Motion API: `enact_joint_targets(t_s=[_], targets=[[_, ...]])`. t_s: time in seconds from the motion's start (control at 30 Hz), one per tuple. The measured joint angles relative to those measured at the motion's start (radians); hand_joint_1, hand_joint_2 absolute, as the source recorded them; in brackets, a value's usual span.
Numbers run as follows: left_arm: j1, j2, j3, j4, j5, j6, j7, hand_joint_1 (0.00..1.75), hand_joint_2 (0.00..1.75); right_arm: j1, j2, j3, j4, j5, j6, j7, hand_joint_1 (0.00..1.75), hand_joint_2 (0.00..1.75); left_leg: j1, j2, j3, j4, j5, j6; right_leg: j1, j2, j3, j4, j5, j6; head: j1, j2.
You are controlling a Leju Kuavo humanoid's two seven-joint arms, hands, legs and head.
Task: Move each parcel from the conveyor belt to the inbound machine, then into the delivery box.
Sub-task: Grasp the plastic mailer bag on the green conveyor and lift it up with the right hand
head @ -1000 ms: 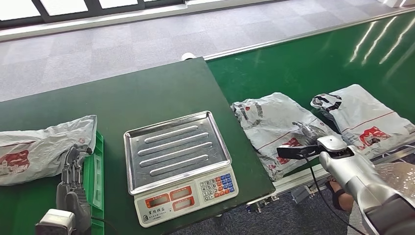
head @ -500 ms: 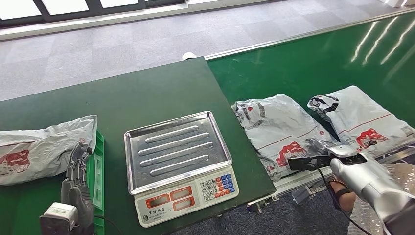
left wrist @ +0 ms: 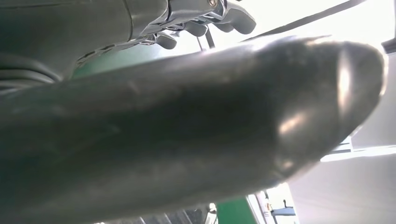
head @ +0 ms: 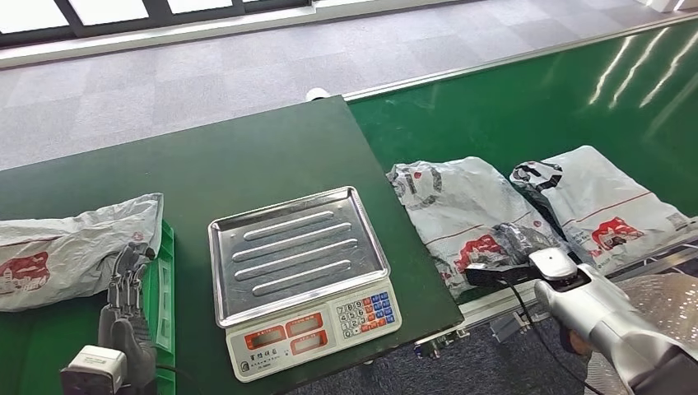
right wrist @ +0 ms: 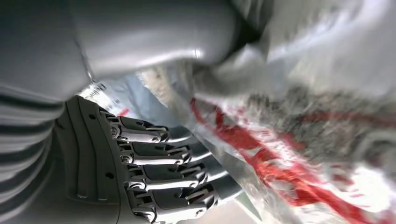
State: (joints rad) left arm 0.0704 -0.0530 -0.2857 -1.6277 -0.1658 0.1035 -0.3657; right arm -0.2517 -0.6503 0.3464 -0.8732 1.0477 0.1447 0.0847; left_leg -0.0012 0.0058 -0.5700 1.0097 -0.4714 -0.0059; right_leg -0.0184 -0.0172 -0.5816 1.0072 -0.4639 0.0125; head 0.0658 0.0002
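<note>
Mostly visible: right hand lies on the near end of the nearer parcel on the green conveyor belt, fingers curled against the plastic with the thumb on the other side in the blurred right wrist view, so it grips a fold of it; the second parcel lies just beside, wholly inside the frame. Left hand hangs low by the green delivery box with fingers straight and apart, holding nothing, partly hiding a third parcel whose end runs off frame. Scale sits bare on the table between them, left wrist view blocked by a dark thumb.
</note>
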Motion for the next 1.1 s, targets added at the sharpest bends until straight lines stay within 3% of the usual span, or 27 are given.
enact_joint_targets(t_s=[0.07, 0.33, 0.8, 0.93, 1.0, 1.1], targets=[[0.003, -0.001, 0.000, -0.007, 0.000, 0.001, 0.001, 0.00, 0.00, -0.001, 0.020, 0.000, 0.000, 0.016, -0.018, 0.009, 1.75, 1.75, 0.000, -0.001, 0.000, 0.000, 0.000, 0.000, 0.000, -0.001, 0.000, 0.000, 0.000, 0.000, 0.000, 0.000], [0.036, -0.001, 0.000, -0.033, -0.005, 0.007, 0.002, 0.00, 0.00, 0.038, 0.085, -0.008, -0.046, 0.160, -0.151, 0.067, 1.75, 1.75, 0.000, 0.000, 0.000, 0.000, 0.000, 0.000, 0.000, 0.000, 0.000, 0.000, 0.000, 0.000, 0.000, 0.000], [0.035, -0.001, 0.001, -0.037, -0.007, 0.000, -0.002, 0.00, 0.00, 0.140, 0.147, -0.107, -0.139, 0.198, -0.179, 0.087, 1.75, 1.75, 0.005, 0.006, 0.001, -0.001, -0.004, -0.007, 0.004, 0.006, 0.001, 0.000, -0.002, -0.005, 0.000, 0.000], [0.035, -0.004, 0.004, -0.039, -0.015, 0.001, -0.002, 0.00, 0.00, 0.192, 0.204, -0.157, -0.239, 0.252, -0.376, 0.139, 1.75, 1.75, 0.008, 0.013, -0.001, -0.003, -0.007, -0.011, 0.006, 0.014, 0.000, 0.000, -0.003, -0.010, 0.000, 0.000], [0.037, -0.010, 0.005, -0.043, -0.029, -0.004, -0.001, 0.00, 0.00, 0.247, 0.262, -0.195, -0.369, 0.316, -0.489, 0.159, 1.75, 1.75, 0.009, 0.014, 0.004, -0.004, -0.007, -0.012, 0.008, 0.015, 0.000, 0.000, -0.004, -0.012, 0.000, 0.000], [0.036, -0.020, 0.005, -0.043, -0.038, -0.010, -0.003, 0.00, 0.00, 0.343, 0.345, -0.247, -0.582, 0.410, -0.560, 0.171, 1.75, 1.75, 0.010, 0.002, 0.008, -0.005, -0.004, -0.016, 0.009, 0.002, 0.001, 0.001, -0.007, -0.016, 0.000, 0.000]])
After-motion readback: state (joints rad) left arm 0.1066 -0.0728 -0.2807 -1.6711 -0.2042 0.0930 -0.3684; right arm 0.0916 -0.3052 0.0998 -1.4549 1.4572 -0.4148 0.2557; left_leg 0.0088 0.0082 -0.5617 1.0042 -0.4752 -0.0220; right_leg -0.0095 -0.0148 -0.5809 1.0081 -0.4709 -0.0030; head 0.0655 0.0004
